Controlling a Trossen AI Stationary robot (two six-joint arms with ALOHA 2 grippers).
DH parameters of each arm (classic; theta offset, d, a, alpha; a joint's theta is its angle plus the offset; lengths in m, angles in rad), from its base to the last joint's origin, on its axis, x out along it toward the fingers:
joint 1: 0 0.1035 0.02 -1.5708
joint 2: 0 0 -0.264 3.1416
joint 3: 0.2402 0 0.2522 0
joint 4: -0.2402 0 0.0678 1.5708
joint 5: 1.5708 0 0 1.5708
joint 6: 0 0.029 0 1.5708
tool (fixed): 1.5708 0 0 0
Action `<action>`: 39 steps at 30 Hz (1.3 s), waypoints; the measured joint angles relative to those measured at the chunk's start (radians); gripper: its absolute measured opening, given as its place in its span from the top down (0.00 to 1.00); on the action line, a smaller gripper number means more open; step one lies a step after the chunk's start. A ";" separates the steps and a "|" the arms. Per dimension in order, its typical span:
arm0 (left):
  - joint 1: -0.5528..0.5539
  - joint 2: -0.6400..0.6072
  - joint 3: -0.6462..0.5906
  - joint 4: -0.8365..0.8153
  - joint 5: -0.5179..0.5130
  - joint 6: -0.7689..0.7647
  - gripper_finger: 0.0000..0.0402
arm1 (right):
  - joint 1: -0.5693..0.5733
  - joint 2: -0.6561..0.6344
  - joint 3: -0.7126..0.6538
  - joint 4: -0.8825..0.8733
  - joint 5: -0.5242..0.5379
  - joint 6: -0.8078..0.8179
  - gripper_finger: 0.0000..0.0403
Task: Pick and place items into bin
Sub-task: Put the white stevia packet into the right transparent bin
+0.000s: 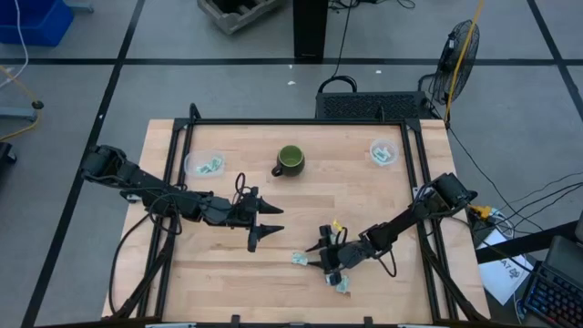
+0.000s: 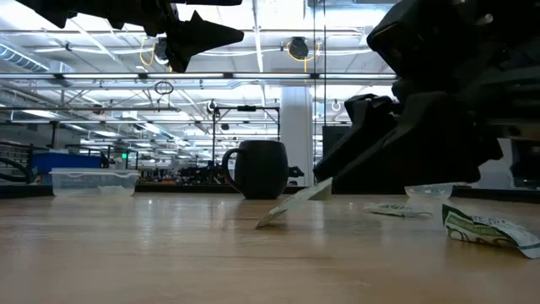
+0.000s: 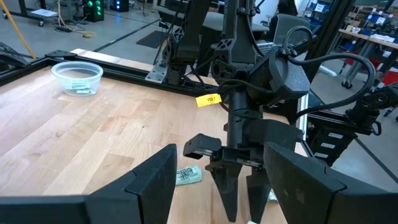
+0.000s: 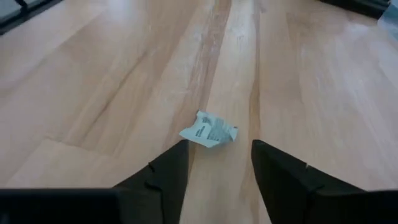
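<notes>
Entry: pick step, R arm.

- Right hand: low over the desk, front-centre; fingers parted, nothing held. In its wrist view a crumpled green-white packet lies just ahead of the gap between the fingers, apart from both.
- High view: that packet sits just beside the right hand; a 2nd packet lies near the arm, toward the desk's front edge.
- Left hand: hovers above the desk left of centre, fingers spread, empty. I leave it parked.
- Bins: clear tub back-left and clear tub back-right, each w/ packets inside. Green mug between them; not part of the job.

How I'd do it, my call: ease fwd so the packet centres between the fingers, drop till tips nearly graze the wood, close slow – the wrapper is light and crinkly, prob. skids if nudged by one finger first. Lift straight, then carry to the back-right tub, the nearer one for this arm.
</notes>
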 joint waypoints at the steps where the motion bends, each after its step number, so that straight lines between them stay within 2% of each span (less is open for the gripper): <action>1: 0.000 0.000 0.000 0.000 0.000 0.000 0.39 | 0.000 0.000 0.000 0.000 -0.024 0.006 0.61; 4: 0.000 0.000 0.000 0.000 0.000 0.000 0.39 | -0.009 0.000 0.000 0.014 -0.093 0.022 0.72; 8: 0.000 0.000 0.000 0.000 0.000 0.000 0.39 | -0.011 0.000 0.001 0.039 -0.147 0.001 0.94; 9: 0.000 0.000 0.000 0.000 0.000 0.000 0.39 | -0.011 0.000 0.004 0.038 -0.151 -0.005 0.97; 15: 0.000 0.000 0.000 -0.004 0.000 0.000 0.39 | -0.009 0.000 0.018 0.074 -0.152 0.017 0.98; 19: 0.000 0.000 0.000 -0.017 0.000 0.000 0.39 | -0.011 0.000 0.043 0.067 -0.175 0.085 0.91; 26: 0.000 0.000 0.000 -0.019 -0.001 0.001 0.39 | -0.019 0.082 0.083 0.066 -0.176 0.145 0.60; 30: 0.000 0.000 0.000 -0.018 0.000 0.000 0.39 | -0.023 0.103 0.083 0.058 -0.173 0.140 0.47; 34: 0.000 0.000 0.000 -0.019 -0.001 0.000 0.39 | -0.024 0.101 0.083 0.042 -0.130 0.129 0.43; 39: 0.000 0.000 0.000 -0.020 -0.001 0.000 0.39 | -0.039 0.101 0.084 -0.042 -0.124 0.155 0.45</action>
